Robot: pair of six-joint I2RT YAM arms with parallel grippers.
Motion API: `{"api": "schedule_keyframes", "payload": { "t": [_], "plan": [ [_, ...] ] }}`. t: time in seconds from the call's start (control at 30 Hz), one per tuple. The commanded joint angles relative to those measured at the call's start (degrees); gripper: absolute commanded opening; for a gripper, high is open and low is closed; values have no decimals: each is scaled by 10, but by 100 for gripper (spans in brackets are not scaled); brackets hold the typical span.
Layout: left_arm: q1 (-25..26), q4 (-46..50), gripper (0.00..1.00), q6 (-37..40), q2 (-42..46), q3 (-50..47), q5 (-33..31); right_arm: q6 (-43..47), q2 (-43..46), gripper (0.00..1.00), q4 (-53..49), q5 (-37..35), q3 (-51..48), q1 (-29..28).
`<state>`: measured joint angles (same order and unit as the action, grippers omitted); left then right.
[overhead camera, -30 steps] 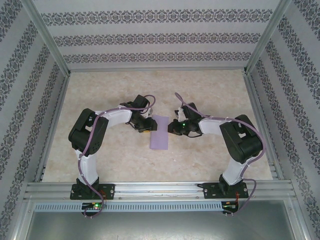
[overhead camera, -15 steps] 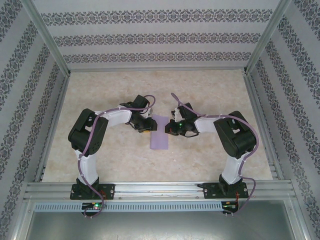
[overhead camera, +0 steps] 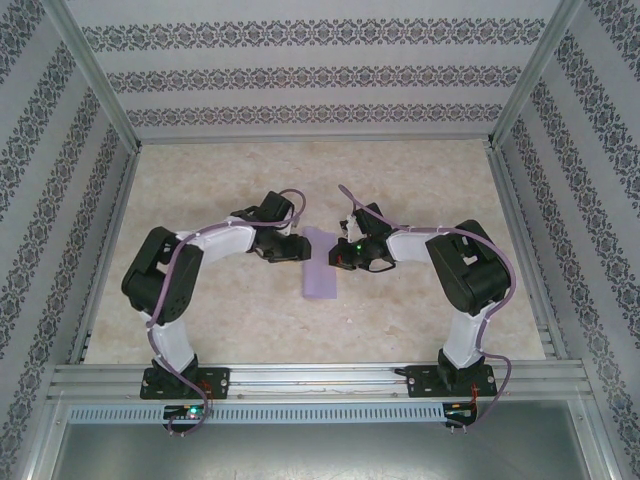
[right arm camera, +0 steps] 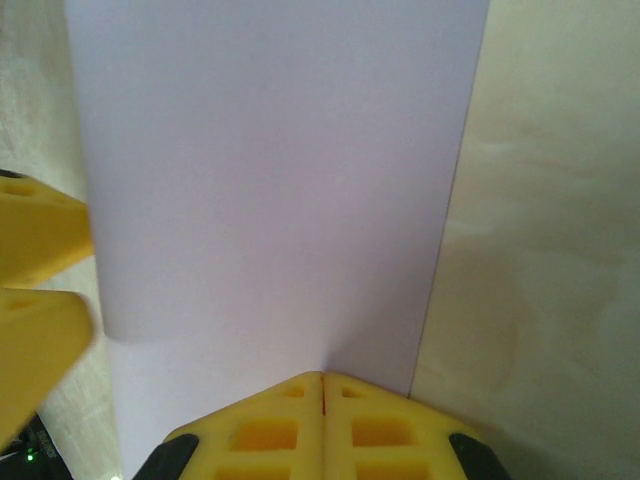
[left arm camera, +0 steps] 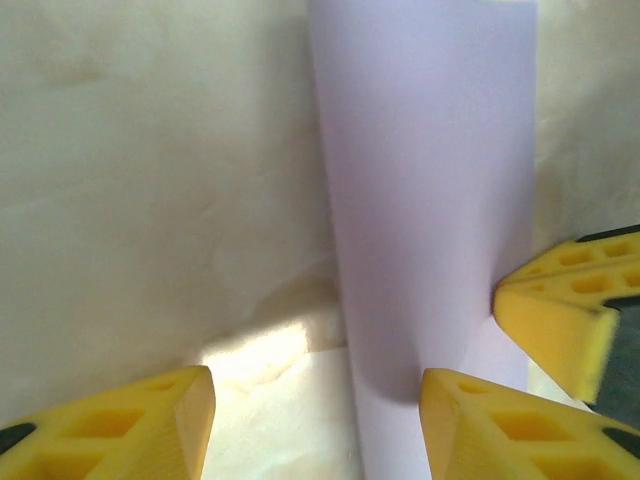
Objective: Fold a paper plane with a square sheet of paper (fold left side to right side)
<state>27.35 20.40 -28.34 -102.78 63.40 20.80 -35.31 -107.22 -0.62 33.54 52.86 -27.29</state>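
paper [overhead camera: 320, 266], a narrow folded lavender strip, lies flat at the middle of the table [overhead camera: 430, 190], between both claws. left claw [left arm camera: 315, 400] is open, one finger over the paper, the other over bare table. right claw [right arm camera: 322, 385] is closed, tips together at the paper's right edge.

This looks like a robotics lab test cell, not a home. A frame [overhead camera: 97, 80] of bare aluminium profiles closes a small box, and its walls [overhead camera: 320, 75] carry wallpaper with dark ornament stripes. The worktop [overhead camera: 420, 180] has a pale marble pattern. The left arm [overhead camera: 165, 290] and the right arm [overhead camera: 470, 280] are bolted to a metal rail [overhead camera: 320, 378] at the near edge, with purple cables [overhead camera: 176, 264] along them.
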Motion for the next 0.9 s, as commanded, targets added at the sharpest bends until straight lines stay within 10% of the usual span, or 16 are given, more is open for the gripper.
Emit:
{"api": "schedule_keyframes", "payload": {
  "t": [0.0, 0.47, 0.87],
  "plan": [
    [-4, -3, 56, 22, 46, -1, -20, 18, -47, 0, -62, -66, -14, -12],
    [-1, -136, 13, -20, -2, -34, 197, 22, -57, 0, -75, -76, -8, -12],
    [-3, -116, 12, -1, -59, -44, 130, 34, -59, 0, -97, -89, -1, -11]
  ]
}}
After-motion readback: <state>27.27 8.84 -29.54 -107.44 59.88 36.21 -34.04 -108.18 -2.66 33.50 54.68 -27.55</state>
